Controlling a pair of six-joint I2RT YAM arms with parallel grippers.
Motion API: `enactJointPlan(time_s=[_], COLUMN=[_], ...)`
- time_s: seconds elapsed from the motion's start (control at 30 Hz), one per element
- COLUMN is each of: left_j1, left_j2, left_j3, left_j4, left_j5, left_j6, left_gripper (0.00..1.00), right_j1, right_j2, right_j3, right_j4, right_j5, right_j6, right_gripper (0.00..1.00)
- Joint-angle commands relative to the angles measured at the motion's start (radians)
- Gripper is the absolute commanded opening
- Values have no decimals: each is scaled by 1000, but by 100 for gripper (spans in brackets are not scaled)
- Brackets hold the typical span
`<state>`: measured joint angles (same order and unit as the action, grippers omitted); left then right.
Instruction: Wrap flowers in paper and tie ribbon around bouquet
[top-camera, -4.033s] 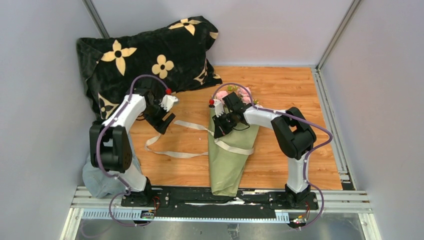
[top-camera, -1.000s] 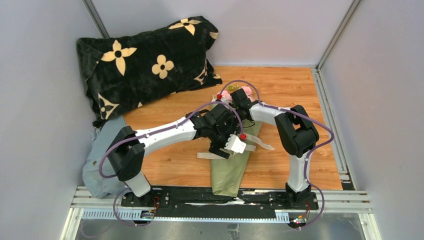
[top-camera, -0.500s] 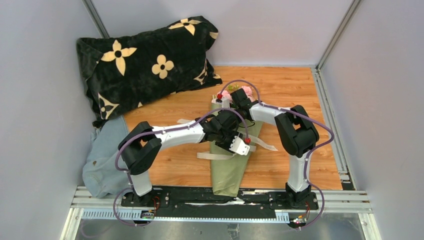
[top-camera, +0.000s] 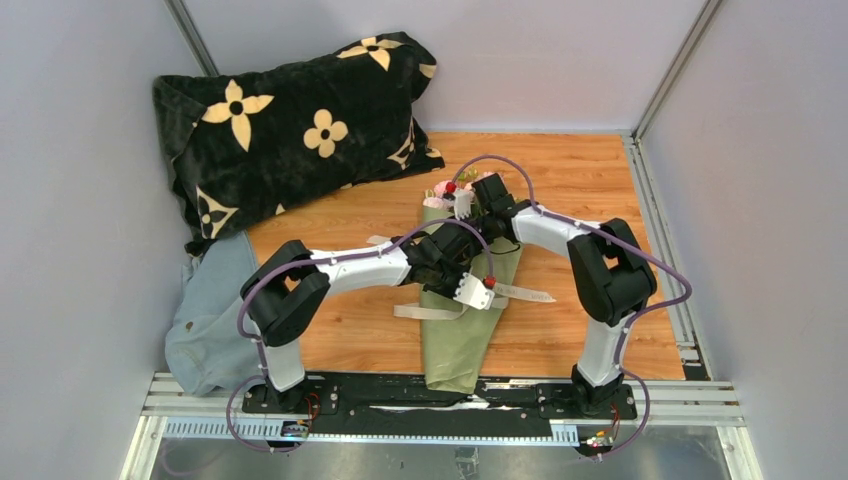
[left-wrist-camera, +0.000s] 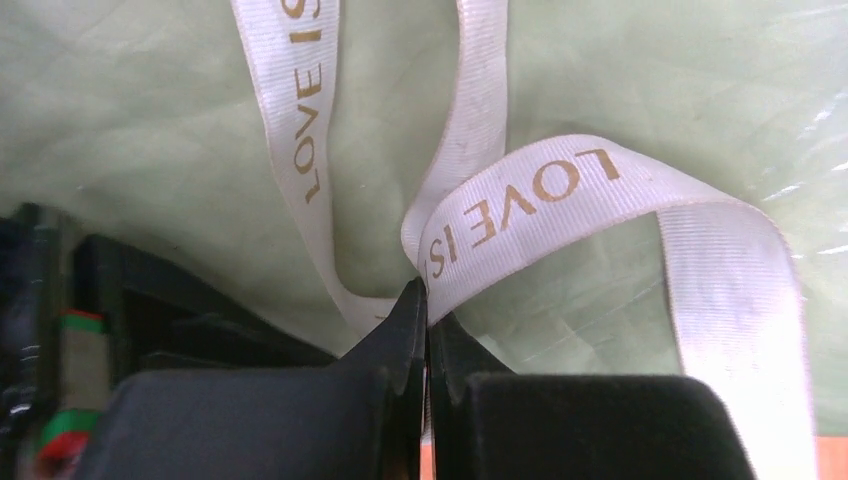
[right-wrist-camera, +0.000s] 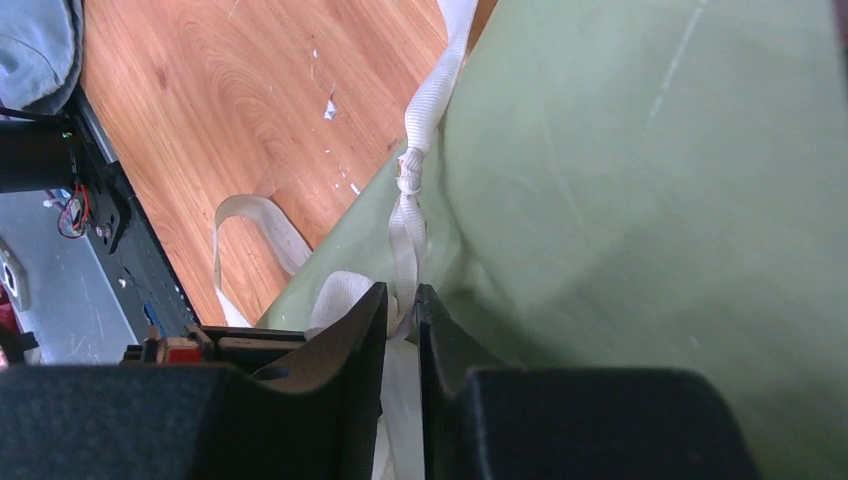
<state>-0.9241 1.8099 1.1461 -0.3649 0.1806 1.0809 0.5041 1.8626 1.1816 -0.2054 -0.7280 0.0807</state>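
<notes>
the bouquet (top-camera: 455, 340) lies on the wooden desk (top-camera: 570, 180) between the two arms. it is a long cone of olive-green paper (left-wrist-camera: 620, 90), with the narrow end toward the arm bases and the wide end away from them. the flowers (top-camera: 443, 188), small and pink, come out at the far end. the ribbon (top-camera: 523, 294) is flat and cream, and it crosses the cone near the middle, with one tail lying on the desk to the right.

the top view shows both arms meeting over the cone, but their fingers are hidden there. the left wrist view shows gold letters "love is" on the ribbon, and that the left end effector (left-wrist-camera: 427, 312) is fully closed, pinching the ribbon where it folds into a loop on the paper. the right wrist view shows a small knot in the ribbon (right-wrist-camera: 410, 180) at the edge of the paper. the right end effector (right-wrist-camera: 402, 305) has its fingers a little apart, with a twisted strand of ribbon in the narrow gap. i cannot tell if they press it.
</notes>
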Motion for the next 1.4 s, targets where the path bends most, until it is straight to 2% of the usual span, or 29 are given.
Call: enactJointPlan(time_s=[0.0, 0.13, 0.37, 0.57, 0.9, 1.03, 1.17, 1.37], left_j1=[1, 4, 50, 151, 239, 257, 257, 263], left_j2=[-48, -143, -250, -206, -58, -28, -31, 11], left_j3=[47, 71, 88, 135, 169, 154, 149, 183], left_j4=[-142, -254, -240, -188, -46, 17, 45, 106], left_j5=[137, 300, 378, 460, 453, 475, 509, 477], left_j6=[-74, -134, -264, -395, -612, -671, -689, -750], left_gripper=[0, 0, 0, 0, 0, 0, 0, 0], right_j1=[-26, -52, -61, -75, -116, -159, -176, -203], right_j2=[-82, -112, -119, -153, -251, -306, -310, -375], right_j3=[-22, -47, -158, -224, -228, -225, -212, -216], right_j4=[-40, -71, -64, -54, -95, -112, -117, -104], right_j5=[26, 50, 18, 18, 2, 107, 148, 237], right_j6=[13, -8, -49, -68, -101, -62, -55, -43], right_gripper=[24, 26, 24, 24, 26, 27, 28, 31])
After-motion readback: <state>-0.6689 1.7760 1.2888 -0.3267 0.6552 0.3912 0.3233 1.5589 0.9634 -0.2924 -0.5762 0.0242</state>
